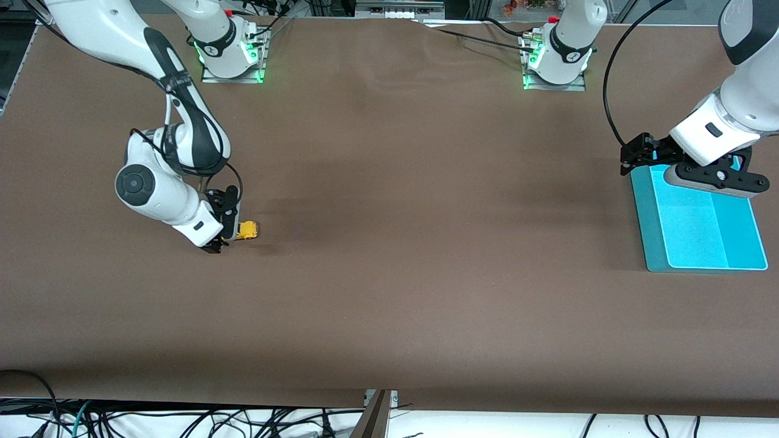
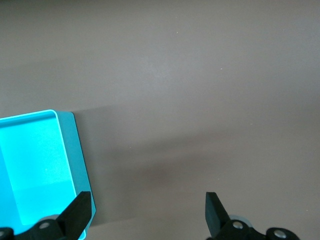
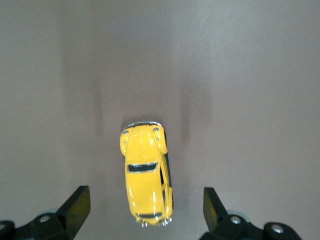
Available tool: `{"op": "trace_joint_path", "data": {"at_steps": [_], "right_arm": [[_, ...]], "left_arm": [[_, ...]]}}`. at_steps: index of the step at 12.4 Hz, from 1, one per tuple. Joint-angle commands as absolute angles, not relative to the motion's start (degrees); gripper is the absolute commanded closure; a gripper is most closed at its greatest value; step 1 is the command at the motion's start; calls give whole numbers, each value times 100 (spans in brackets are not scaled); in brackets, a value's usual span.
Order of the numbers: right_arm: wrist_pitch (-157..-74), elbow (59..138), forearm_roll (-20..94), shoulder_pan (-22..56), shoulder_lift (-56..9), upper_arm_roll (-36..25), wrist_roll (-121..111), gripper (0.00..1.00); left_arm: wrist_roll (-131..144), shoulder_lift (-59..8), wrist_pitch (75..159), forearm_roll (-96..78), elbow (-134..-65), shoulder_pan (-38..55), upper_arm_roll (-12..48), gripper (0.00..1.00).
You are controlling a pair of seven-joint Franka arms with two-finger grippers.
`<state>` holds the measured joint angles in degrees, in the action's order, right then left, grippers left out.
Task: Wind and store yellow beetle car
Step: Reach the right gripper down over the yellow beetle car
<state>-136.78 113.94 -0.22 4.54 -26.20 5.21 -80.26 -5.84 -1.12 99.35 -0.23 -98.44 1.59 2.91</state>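
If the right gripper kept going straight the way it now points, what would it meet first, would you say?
Most likely the small yellow beetle-shaped toy car, which lies on the brown table between the open right gripper's fingers. How far above it the gripper is stays unclear.

Far end of the teal tray (image 1: 654,231) under the left gripper (image 1: 709,176); yellow beetle car (image 1: 248,230) partly behind the right gripper (image 1: 222,234)
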Motion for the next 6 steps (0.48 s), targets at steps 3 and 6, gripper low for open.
{"op": "trace_joint_path", "data": {"at_steps": [3, 6], "right_arm": [[-14449, 11997, 70, 396, -2566, 563, -8279, 10], [-14440, 11979, 70, 396, -2549, 563, -8297, 26]], "left_arm": [[-545, -167, 9809, 185, -9686, 167, 316, 0], [-545, -167, 9809, 185, -9686, 158, 316, 0]]}}
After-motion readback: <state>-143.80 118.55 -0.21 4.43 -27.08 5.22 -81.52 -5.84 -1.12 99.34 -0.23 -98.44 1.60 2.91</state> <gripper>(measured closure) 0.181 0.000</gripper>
